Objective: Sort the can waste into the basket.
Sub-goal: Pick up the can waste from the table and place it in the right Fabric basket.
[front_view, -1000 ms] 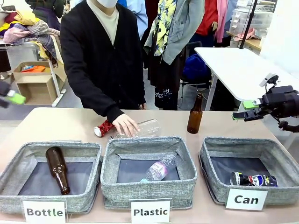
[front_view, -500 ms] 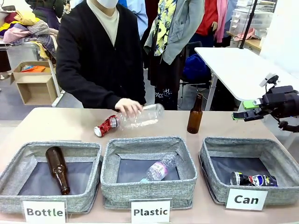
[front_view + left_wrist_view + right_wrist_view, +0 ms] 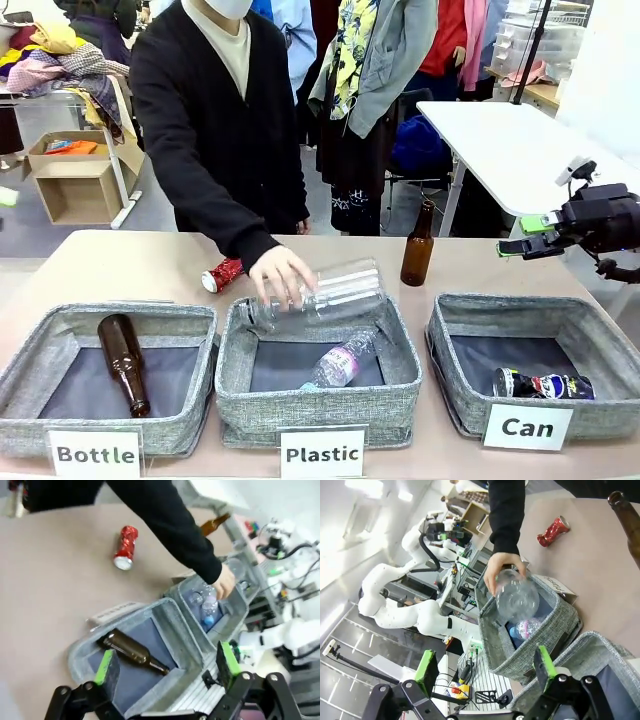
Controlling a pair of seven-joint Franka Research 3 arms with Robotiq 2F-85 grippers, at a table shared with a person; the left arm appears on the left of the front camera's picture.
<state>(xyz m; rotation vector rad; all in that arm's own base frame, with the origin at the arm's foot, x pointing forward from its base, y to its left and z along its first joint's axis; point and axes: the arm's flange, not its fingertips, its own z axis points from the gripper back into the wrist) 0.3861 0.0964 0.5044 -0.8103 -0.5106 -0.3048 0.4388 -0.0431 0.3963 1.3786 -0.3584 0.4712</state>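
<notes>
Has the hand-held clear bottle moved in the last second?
Yes. The clear bottle has come nearer, from the table behind the Plastic bin to above its far rim.

Person's hand (image 3: 283,276) moves forward off the bench, carrying the clear bottle (image 3: 330,292). A second ago the bottle lay behind the Plastic bin (image 3: 405,360), touching the red can (image 3: 222,274). Now it is held on its side above the bin's far rim. Red can lies alone, clear of hand and bottle. Left tool (image 3: 167,667): its green pad (image 3: 4,196) is drawn back to a sliver at the picture's left edge.
</notes>
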